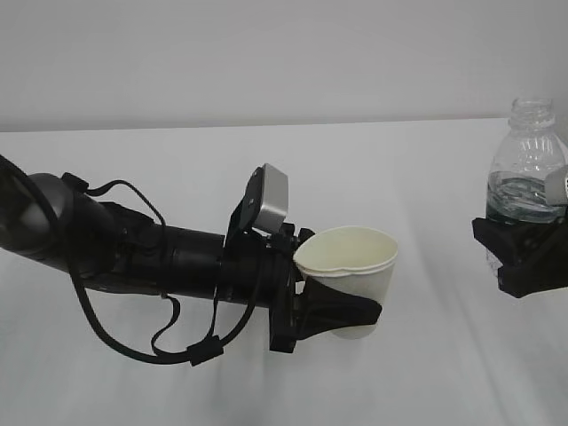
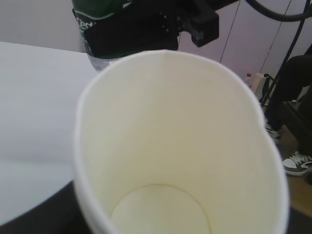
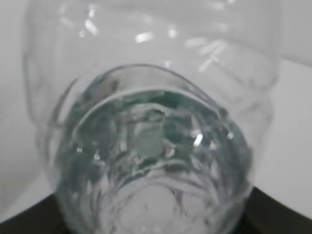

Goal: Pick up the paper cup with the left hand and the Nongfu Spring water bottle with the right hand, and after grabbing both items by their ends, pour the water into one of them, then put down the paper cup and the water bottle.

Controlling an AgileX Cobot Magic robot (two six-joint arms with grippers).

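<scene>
Two pincers each carry one thing above the white bench (image 1: 177, 390). The left pincer (image 1: 342, 311) is clamped around the lower half of the paper cup (image 1: 351, 266), which tilts slightly, its mouth up and turned a little toward its own arm; the left wrist view shows the cup's pale inside dry. Well apart from it, the right pincer (image 1: 524, 257) is closed on the waist of the Nongfu Spring water bottle (image 1: 530, 173), which stands upright and uncapped above the black fingers. Water (image 3: 151, 146) fills the bottle's lower part, its surface just above that pincer. Neither thing touches the bench.
</scene>
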